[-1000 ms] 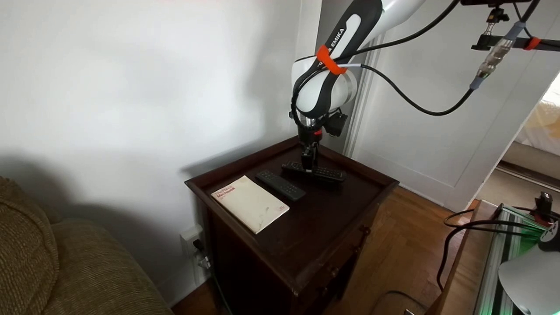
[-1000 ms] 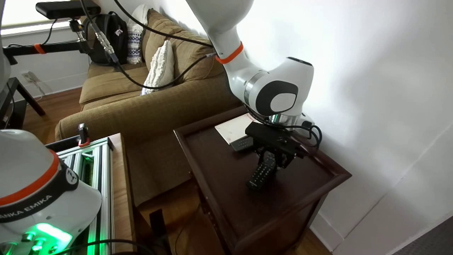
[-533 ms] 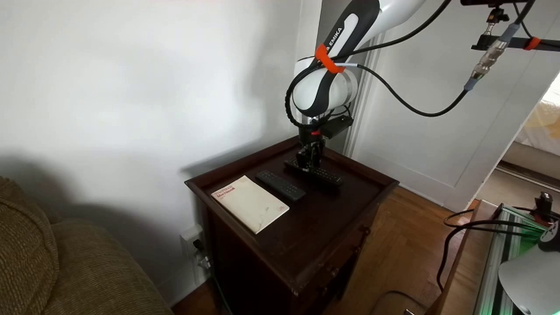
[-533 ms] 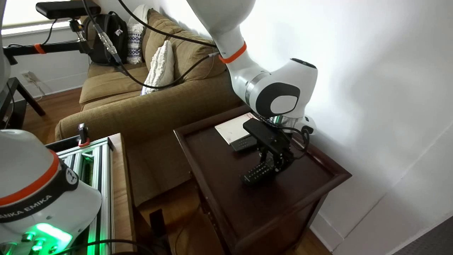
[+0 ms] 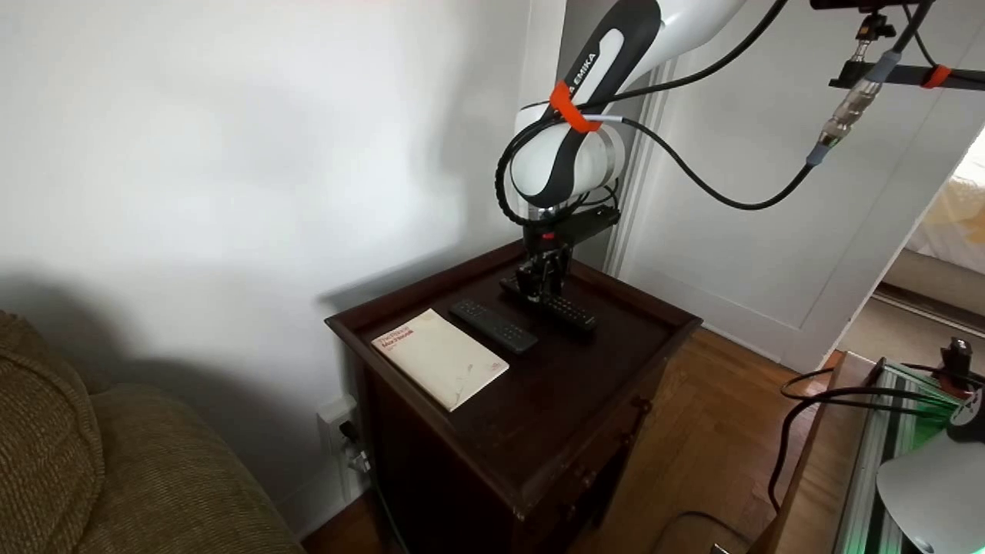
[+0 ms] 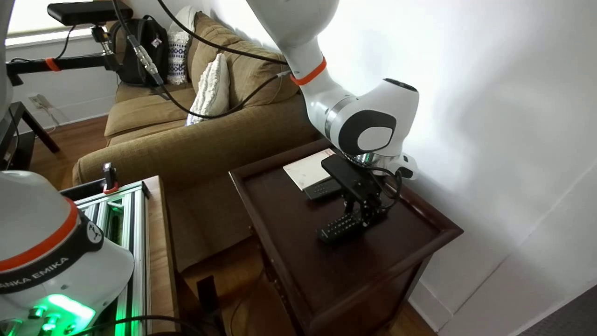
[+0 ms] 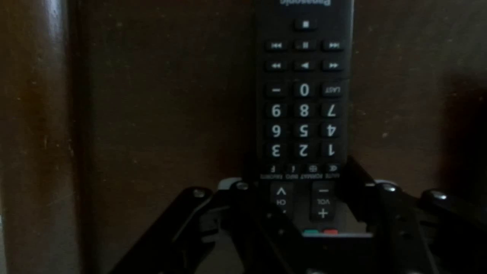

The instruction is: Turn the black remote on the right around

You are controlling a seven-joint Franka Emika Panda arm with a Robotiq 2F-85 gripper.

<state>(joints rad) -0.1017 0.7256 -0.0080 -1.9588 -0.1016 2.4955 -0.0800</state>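
Black remote (image 6: 343,227) swings round w/ the wrist over the last sec., its free end leaving the line to a corner of the side table (image 6: 287,219), where the edge w/ the knobs (image 5: 642,403) meets the edge opp. the couch (image 6: 196,149), and now aiming at the knob edge itself. Robotiq gripper (image 7: 301,174) has it pinched, 1 finger (image 7: 357,190) against each long side, approx. level w/ the CH and VOL keys (image 7: 322,201), per the wrist view. Panasonic lettering and number keys (image 7: 303,110) read upside down there. Remote's pos.: off table ctr., in the half opp. the couch, held end toward the edge along the wall (image 5: 231,169), Panasonic end toward the knob edge. Can't tell if its underside touches the wood or sits just above. Panda arm (image 6: 373,101) comes down from overhead, wrist camera (image 6: 346,176) out on the knob-edge side of the gripper. Broader, duller dark remote (image 5: 494,326) lies nr. table ctr., just beside a white booklet (image 5: 440,360) on 1 side and apart from the black remote on the other; both remotes run roughly parallel. Booklet, w/ red print on its cover, lies along the couch-side edge, nr. the corner where that meets the wall-side edge, its title end toward the wall.
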